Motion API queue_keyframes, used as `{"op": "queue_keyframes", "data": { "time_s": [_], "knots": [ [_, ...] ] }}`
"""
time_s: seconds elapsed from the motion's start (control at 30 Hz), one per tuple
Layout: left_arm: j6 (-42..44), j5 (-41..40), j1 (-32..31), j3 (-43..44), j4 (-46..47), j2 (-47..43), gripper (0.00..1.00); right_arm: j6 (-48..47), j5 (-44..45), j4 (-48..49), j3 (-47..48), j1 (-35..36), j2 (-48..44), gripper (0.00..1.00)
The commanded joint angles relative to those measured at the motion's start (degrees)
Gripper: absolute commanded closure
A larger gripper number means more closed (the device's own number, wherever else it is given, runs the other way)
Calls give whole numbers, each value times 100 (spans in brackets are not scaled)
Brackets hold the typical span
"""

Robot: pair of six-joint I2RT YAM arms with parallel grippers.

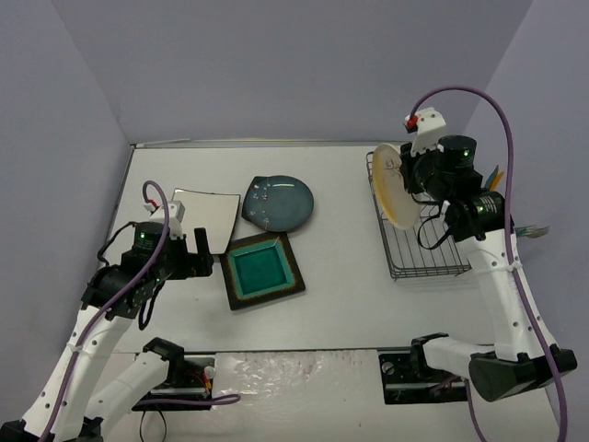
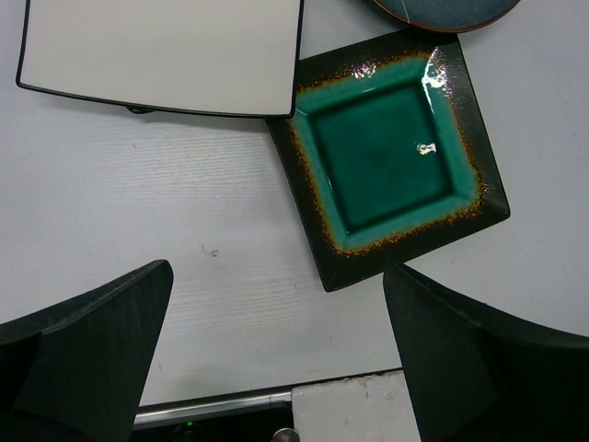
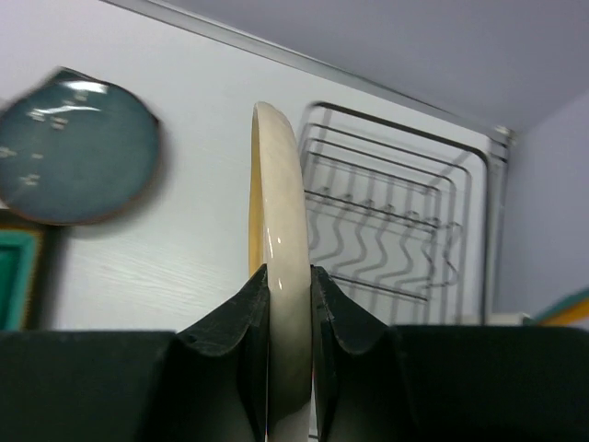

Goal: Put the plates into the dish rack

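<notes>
Right gripper (image 3: 288, 276) clamped on the upper rim of the cream plate (image 3: 274, 184), one finger against each face. This grip keeps the plate on edge, the orientation that the upright prongs of the rack (image 1: 425, 250) call for. The plate hangs over the far left part of the rack and is not yet seated between the wires; whether it touches them cannot be told. Right arm raised and reaching forward, elbow bent, wrist held high over the rack.

Left gripper (image 2: 276, 276) wide open and empty, poised well above bare table (image 2: 184, 203) just beside the near corner of the black plate (image 2: 386, 157), probably in readiness for the next pick. Left arm folded low, wrist turned toward the plates.

Black plate flat, its far corner meeting a corner of the white plate (image 2: 156, 51); touching or overlapping cannot be told. Teal plate (image 1: 278, 203) flat just beyond both. All three lie well apart from the rack, so most of the loading is judged undone
</notes>
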Motion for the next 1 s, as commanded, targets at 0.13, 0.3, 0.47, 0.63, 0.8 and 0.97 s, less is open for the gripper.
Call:
{"op": "queue_keyframes", "data": {
  "time_s": [0.13,0.3,0.47,0.63,0.8,0.97],
  "knots": [
    [288,3,-27,-264,859,-32,3,-1254,634,1135,288,-1086,574,100],
    [333,8,-27,-714,1241,-200,3,-1247,232,1600,474,-1919,1046,100],
    [243,300,-27,-1050,1495,-235,3,-1195,168,1788,726,-2173,1522,100],
    [330,100,-27,-1042,1480,-156,3,-1110,49,2116,809,-2311,1773,100],
    [343,99,-18,-1039,1478,-92,3,-1109,5,2245,865,-2413,2048,100],
    [359,91,-18,-1039,1477,-59,3,-1142,-21,2347,780,-2464,2072,100]
  ]
}}
